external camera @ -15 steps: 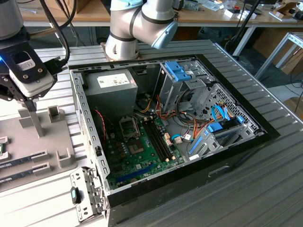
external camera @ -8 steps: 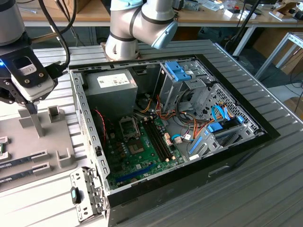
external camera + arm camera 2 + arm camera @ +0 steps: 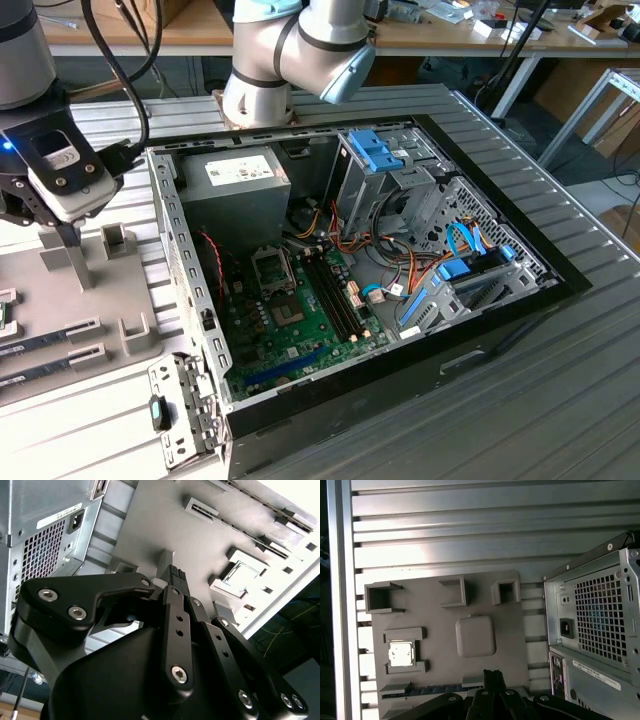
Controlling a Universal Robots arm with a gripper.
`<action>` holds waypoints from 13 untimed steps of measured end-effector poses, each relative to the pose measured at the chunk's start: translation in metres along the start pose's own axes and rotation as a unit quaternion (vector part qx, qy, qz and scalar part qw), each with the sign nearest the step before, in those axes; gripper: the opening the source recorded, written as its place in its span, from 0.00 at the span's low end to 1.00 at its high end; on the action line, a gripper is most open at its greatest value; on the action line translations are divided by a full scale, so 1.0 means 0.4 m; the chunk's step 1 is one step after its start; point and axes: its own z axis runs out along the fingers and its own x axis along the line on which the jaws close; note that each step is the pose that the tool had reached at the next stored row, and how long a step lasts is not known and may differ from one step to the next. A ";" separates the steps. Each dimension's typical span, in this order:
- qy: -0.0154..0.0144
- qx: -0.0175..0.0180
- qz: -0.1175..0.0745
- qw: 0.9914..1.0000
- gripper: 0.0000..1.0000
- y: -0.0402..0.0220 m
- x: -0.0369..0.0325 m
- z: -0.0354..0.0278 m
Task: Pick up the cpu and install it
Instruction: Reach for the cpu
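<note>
The cpu point(image 3: 401, 653) is a small silver square lying flat in a grey cradle on the grey fixture plate point(image 3: 440, 625); the second wrist view shows the cpu point(image 3: 243, 575) in the same cradle. My gripper point(image 3: 492, 676) hangs above that plate, off to one side of the cpu and near a raised rounded pad point(image 3: 475, 636). Its black fingers point(image 3: 176, 587) are shut together with nothing between them. In the exterior view the gripper point(image 3: 70, 243) is at the left, outside the open computer case point(image 3: 190, 290). The black empty socket point(image 3: 272, 266) sits on the green motherboard point(image 3: 300, 330).
The case holds a grey power-supply box point(image 3: 235, 185), blue drive brackets point(image 3: 378, 150) and loose cables point(image 3: 420, 270). The case's back wall point(image 3: 592, 625) stands close beside the gripper. Memory sticks point(image 3: 55, 338) lie in slots on the fixture plate. A ribbed metal table point(image 3: 500, 420) carries everything.
</note>
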 end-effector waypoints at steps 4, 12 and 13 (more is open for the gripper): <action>0.000 0.000 0.000 1.000 0.11 0.000 0.000 0.007; 0.000 0.000 0.000 1.000 0.11 -0.001 0.001 0.022; 0.000 0.000 0.000 1.000 0.11 -0.001 0.001 0.023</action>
